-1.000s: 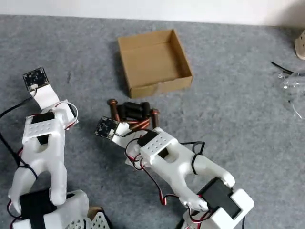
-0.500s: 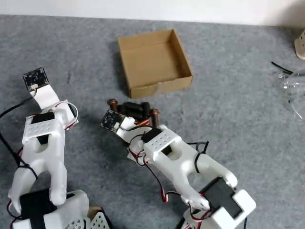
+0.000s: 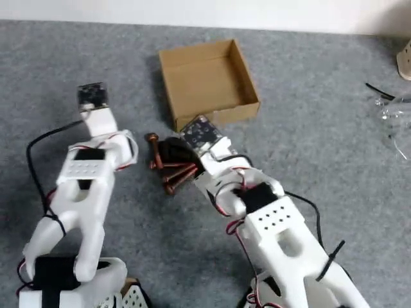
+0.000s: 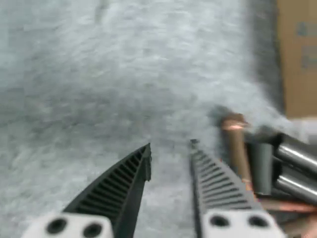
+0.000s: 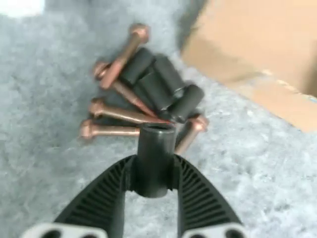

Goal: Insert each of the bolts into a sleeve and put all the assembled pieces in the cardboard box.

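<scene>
Now my right claw (image 5: 154, 162) has swung up to the bolts (image 3: 172, 174) at mid-frame and pinches one sleeve (image 5: 156, 141), my left claw (image 4: 170, 145) has come in open just beside them, so first insertion looks next, cardboard box (image 3: 215, 117) above still empty.

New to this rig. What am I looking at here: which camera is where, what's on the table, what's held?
Two white robot arms sit side by side at a grey table. The wide picture is from a fixed camera overhead; the other two are from cameras on each arm's wrist, looking along its gripper. On the table lie a cardboard box and, beside it, a pile of copper bolts and dark sleeves. The right gripper is shut on one sleeve near the pile. The left gripper is open, holding nothing.
</scene>
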`<move>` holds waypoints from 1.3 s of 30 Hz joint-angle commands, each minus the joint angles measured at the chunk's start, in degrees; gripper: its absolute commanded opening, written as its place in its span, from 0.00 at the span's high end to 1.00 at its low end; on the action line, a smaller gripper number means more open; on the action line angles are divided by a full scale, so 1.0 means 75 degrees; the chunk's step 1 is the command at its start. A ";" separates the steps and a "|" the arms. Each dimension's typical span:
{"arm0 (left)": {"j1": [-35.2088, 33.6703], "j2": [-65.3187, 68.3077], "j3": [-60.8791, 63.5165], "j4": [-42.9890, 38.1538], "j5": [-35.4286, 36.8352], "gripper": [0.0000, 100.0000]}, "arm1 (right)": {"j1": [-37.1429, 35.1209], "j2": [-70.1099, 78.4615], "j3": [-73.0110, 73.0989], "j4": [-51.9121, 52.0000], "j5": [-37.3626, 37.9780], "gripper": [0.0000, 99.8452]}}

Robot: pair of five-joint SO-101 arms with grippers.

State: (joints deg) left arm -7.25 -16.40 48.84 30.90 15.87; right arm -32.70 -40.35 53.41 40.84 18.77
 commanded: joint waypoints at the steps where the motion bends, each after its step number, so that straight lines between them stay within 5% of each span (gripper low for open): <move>1: 0.0897 -0.0018 0.0076 -0.0094 -0.0164 0.82 | 0.0252 -0.0299 -0.0064 -0.0358 -0.0082 1.00; 9: 0.1272 -0.0018 0.0064 -0.0129 0.0856 0.82 | 0.0533 0.0850 -0.0111 -0.0944 -0.0082 1.00; 18: 0.1272 0.1096 -0.0522 -0.0234 0.0832 0.82 | 0.0533 0.1037 -0.0123 -0.0944 -0.0082 1.00; 29: 0.1260 0.4050 -0.3839 0.2684 0.0867 0.82 | 0.0533 0.1108 -0.0088 -0.1307 -0.0082 1.00; 39: 0.1225 0.4437 -0.4495 0.2966 0.1512 0.82 | 0.0533 0.1108 -0.0088 -0.1307 -0.0082 1.00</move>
State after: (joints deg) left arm 1.10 16.66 17.80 52.88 22.90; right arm -29.36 -32.18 53.49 33.10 18.77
